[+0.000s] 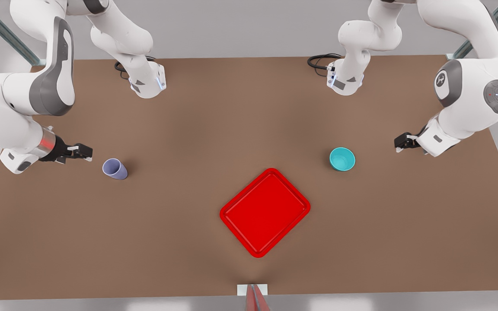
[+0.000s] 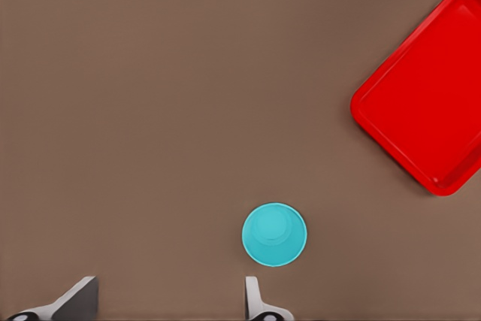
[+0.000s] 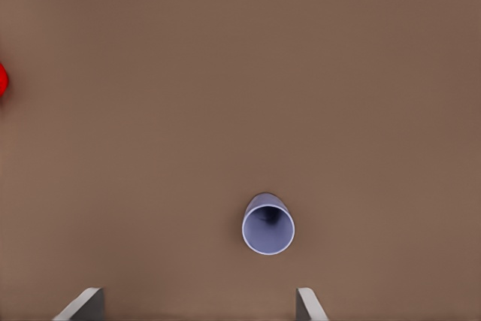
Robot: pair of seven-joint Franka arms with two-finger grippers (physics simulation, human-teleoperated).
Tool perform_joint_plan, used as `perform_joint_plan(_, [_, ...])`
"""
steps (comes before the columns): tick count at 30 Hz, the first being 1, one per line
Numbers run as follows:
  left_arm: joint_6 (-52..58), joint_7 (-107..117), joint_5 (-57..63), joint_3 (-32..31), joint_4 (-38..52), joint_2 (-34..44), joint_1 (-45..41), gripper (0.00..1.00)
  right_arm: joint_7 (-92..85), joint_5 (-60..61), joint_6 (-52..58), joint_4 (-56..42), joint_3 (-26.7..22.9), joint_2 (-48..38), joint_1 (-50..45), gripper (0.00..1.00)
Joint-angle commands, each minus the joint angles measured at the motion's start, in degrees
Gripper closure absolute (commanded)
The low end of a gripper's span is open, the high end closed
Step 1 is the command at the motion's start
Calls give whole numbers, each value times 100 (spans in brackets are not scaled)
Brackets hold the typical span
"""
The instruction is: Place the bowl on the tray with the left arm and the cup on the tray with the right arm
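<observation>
**Both grippers poised short of their targets, nothing lifted yet**

Evidently the turquoise bowl [image 1: 342,158] stands upright on the brown table [image 1: 249,108], mouth up, so its rim is free to be taken from above. It sits near the left gripper [image 1: 401,144], which is on the front view's right; in the left wrist view the bowl [image 2: 274,234] lies just ahead of one fingertip [image 2: 253,291] and off the line between the two, so I judge the gripper must shift sideways before it can close on the rim. Its fingers are spread wide and hold nothing.

The lavender cup [image 1: 115,169] is also upright and open-mouthed, just beyond the right gripper [image 1: 85,153] on the front view's left. From the right wrist view the cup [image 3: 268,224] stands ahead of the widely parted fingers [image 3: 308,304], between their lines though nearer one of them; this gripper too is empty.

The red tray [image 1: 265,212] lies flat and turned at an angle, well apart from both grippers and roughly between them, within reach of either arm. It carries nothing, so both placements remain to be done.

Each arm reaches in from its own side with the elbow raised and the forearm sloping down, the hand angled toward its object above the table. Neither one touches anything.
</observation>
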State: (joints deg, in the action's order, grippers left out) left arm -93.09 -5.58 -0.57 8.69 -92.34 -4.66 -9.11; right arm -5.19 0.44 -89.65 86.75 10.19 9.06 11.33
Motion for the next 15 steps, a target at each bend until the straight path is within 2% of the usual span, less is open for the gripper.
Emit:
perform_joint_plan(1, [10, -5, 22, 1, -3, -8, -12, 0, 0, 0, 0, 0, 0, 0, 0, 0])
perform_joint_plan(2, [37, 30, 13, -17, -213, -8, -21, 0, 0, 0, 0, 0, 0, 8, 0, 0])
perform_joint_plan(3, [-15, -31, 13, -52, -1021, 18, -30, 0, 0, 0, 0, 0, 0, 0, 0, 0])
perform_joint_plan(5, [-1166, -40, -681, -193, -2542, -79, -65, 0, 0, 0, 0, 0, 0, 0, 0, 0])
perform_joint_plan(8, [-2907, -1235, -1411, -201, -3668, -483, 5, 0, 0, 0, 0, 17, -8, 0, 0, 0])
perform_joint_plan(10, [-3268, -1367, -1446, -201, -3695, -861, 49, 0, -35, -9, 0, 70, -17, -9, 18, 0])
perform_joint_plan(15, [-3285, -1561, -1560, -201, -3686, -1379, 84, 0, -53, -9, 62, 132, -52, -27, 18, 0])
